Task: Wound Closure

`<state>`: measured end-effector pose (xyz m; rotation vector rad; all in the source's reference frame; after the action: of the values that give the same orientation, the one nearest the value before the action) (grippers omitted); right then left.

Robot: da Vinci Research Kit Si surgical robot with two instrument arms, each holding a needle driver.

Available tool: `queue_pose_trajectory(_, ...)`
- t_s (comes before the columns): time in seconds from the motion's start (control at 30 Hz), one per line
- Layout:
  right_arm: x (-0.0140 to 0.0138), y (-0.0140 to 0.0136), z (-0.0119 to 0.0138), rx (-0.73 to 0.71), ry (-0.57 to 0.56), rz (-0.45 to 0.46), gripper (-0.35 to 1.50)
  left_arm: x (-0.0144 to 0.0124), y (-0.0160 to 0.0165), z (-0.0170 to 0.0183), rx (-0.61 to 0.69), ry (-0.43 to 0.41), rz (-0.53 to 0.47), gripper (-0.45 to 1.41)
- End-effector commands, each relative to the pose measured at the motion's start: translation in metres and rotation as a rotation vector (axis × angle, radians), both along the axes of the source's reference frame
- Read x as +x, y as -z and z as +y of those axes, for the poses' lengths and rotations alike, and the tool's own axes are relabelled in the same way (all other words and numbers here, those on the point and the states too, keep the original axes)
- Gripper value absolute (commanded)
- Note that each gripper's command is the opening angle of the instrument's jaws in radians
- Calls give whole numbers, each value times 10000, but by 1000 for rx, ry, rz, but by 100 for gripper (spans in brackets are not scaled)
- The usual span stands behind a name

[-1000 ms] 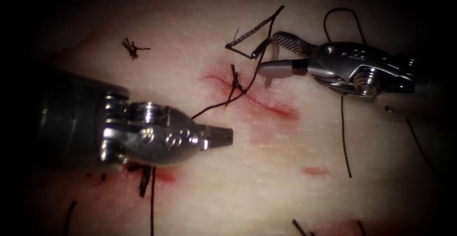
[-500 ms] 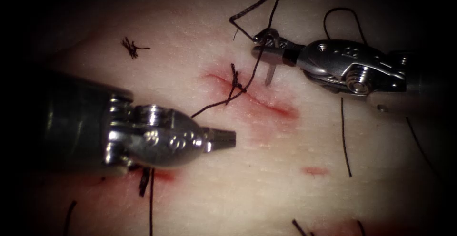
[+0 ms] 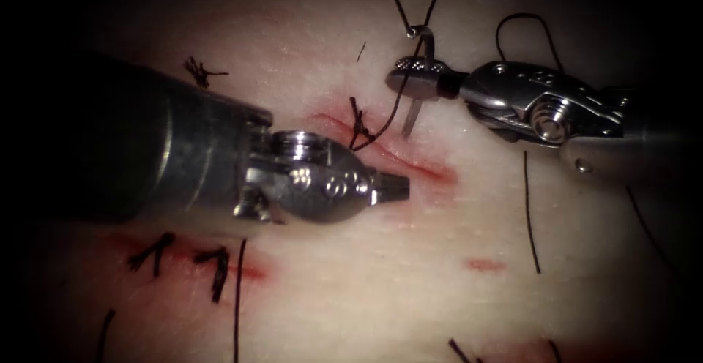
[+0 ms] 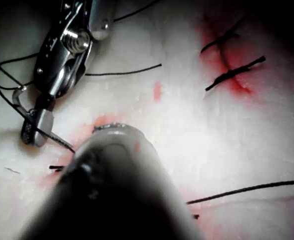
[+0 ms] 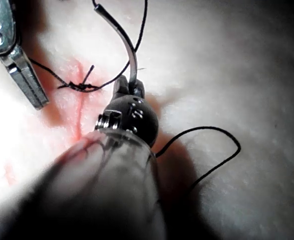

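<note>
Right tool [image 3: 411, 79] fingers clamped on needle [image 3: 422, 63] near its mid-curve, closer to thread end. Needle clear of tissue [image 3: 410, 275]: long axis near vertical in endoscope view, swaged end at 12 o'clock, point at 6 o'clock just above cut [image 3: 399, 154], on its right side. Thread [image 3: 399, 103] runs from needle's swaged end down to knot [image 3: 359, 125] on cut. Left tool [image 3: 392, 187] fingers together, holding nothing, tip just beside cut; needle lies toward 1 o'clock from it. Right tool nearer needle.
</note>
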<state>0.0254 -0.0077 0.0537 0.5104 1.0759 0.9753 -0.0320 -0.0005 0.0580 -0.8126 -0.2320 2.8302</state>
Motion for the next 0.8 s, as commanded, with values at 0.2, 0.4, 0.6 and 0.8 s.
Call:
queue_pose_trajectory(0.2, 9, -13, 13, 171, -29, 13, -35, 7, -28, -6, 0, -36, 26, -45)
queue_pose_trajectory(0.4, 8, -23, 19, 384, -35, 81, -35, 17, -42, -13, 26, -45, 43, -45)
queue_pose_trajectory(0.6, 10, -15, 13, 487, 8, 211, -35, 19, -52, -12, 27, -40, 45, -45)
queue_pose_trajectory(0.8, 13, -5, 6, 628, 10, 284, -35, 30, -64, -6, 44, -34, 42, -45)
